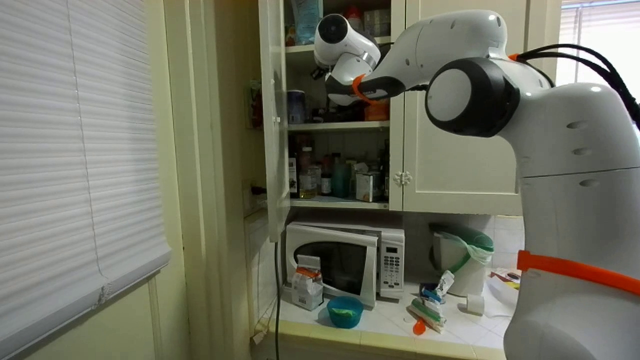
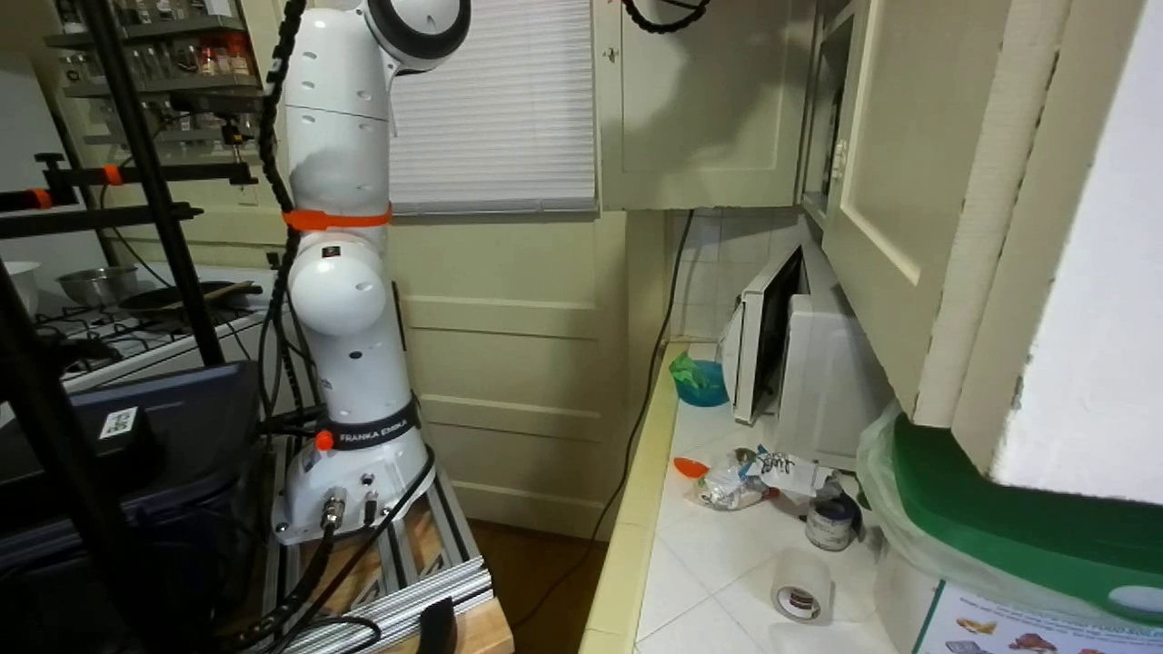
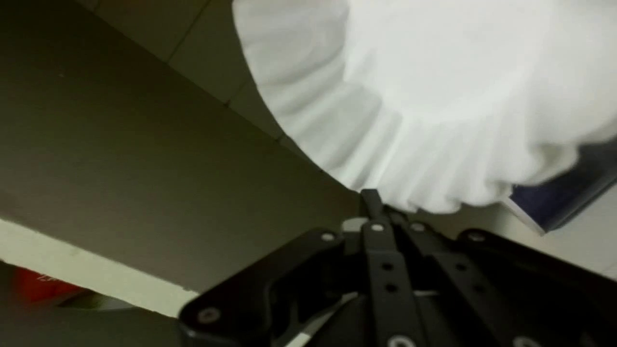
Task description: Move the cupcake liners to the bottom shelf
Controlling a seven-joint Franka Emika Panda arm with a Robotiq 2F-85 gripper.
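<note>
Cupcake liners [image 3: 434, 91], white and round, pleated, wavy-edged.

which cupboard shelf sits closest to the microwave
The bottom shelf, just above the microwave and holding the teal bottle; the middle shelf and upper shelf both sit higher.
</note>
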